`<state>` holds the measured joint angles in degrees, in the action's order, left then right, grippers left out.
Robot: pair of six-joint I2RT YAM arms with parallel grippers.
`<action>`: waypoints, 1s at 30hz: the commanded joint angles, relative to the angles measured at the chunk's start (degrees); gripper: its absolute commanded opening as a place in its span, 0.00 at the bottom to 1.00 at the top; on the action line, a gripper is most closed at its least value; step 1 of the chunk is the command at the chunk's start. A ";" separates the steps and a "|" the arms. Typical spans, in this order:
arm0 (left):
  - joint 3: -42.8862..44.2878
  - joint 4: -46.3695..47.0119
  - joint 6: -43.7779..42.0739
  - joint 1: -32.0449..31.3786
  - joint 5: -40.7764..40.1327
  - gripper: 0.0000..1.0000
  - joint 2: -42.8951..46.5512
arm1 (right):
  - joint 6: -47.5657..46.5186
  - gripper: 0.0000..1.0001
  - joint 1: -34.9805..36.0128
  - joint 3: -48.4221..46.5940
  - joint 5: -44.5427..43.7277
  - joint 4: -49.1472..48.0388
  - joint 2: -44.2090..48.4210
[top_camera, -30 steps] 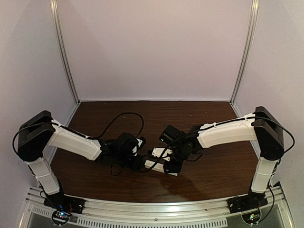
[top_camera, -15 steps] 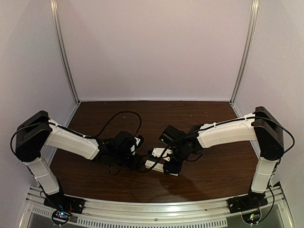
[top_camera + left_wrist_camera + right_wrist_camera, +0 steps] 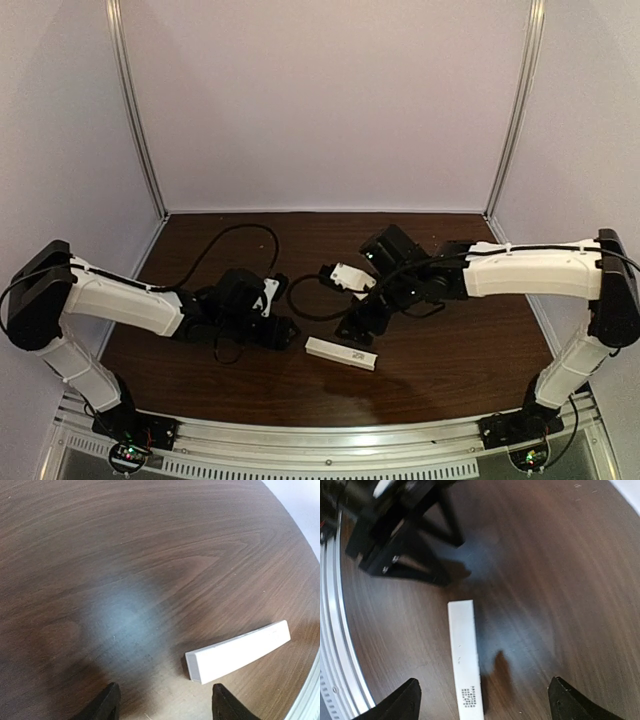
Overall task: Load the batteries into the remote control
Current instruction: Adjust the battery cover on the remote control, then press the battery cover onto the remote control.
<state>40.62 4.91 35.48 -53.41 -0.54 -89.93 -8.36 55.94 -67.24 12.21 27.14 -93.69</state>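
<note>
The remote control [image 3: 341,352], a slim white bar, lies flat on the brown table near the front, with nothing touching it. Its cover side faces up, with a small printed label near one end [image 3: 470,698]. My left gripper [image 3: 284,332] hovers just left of it, open and empty; in the left wrist view the remote control [image 3: 239,651] sits ahead and to the right of the left gripper [image 3: 165,705]. My right gripper [image 3: 356,324] hangs above and behind it, open; below it the remote control [image 3: 465,655] lies between the spread right gripper [image 3: 482,700] tips. The batteries are out of view.
A black cable [image 3: 236,243] loops over the table behind the left arm. An aluminium rail [image 3: 330,438] runs along the near edge and shows at the rail [image 3: 332,630] side in the right wrist view. The left gripper's black body [image 3: 405,530] is close to the remote's far end.
Both grippers have opened and let go of the remote, which now rests on the table. The right arm rose and pulled back; the left arm drew away to the left.
</note>
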 commanded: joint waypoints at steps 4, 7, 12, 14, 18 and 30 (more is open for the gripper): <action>-1.17 5.68 -3.65 0.04 5.80 0.64 3.95 | 18.34 1.00 -1.54 10.26 -16.86 -10.12 19.96; -0.19 4.93 -4.50 -0.09 6.82 0.63 2.89 | 29.52 1.00 -1.92 16.78 -18.32 -12.86 27.29; 0.83 4.69 -4.74 -0.19 8.03 0.59 0.59 | 46.62 0.78 -2.22 24.34 -15.23 -11.97 32.07; 1.23 4.65 -4.66 -0.28 8.25 0.57 -0.14 | 53.33 0.68 -2.24 28.06 -14.49 -12.67 33.08; 2.49 3.93 -5.03 -0.67 8.05 0.54 -1.70 | 61.19 0.56 -2.16 35.77 -12.39 -18.83 32.57; 3.65 3.26 -3.50 -1.47 8.29 0.45 -4.81 | 68.78 0.51 -1.72 42.45 -4.17 -35.80 25.01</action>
<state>42.74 7.60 31.59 -54.48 7.16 -93.82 55.88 53.98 -26.59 4.25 0.08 -66.06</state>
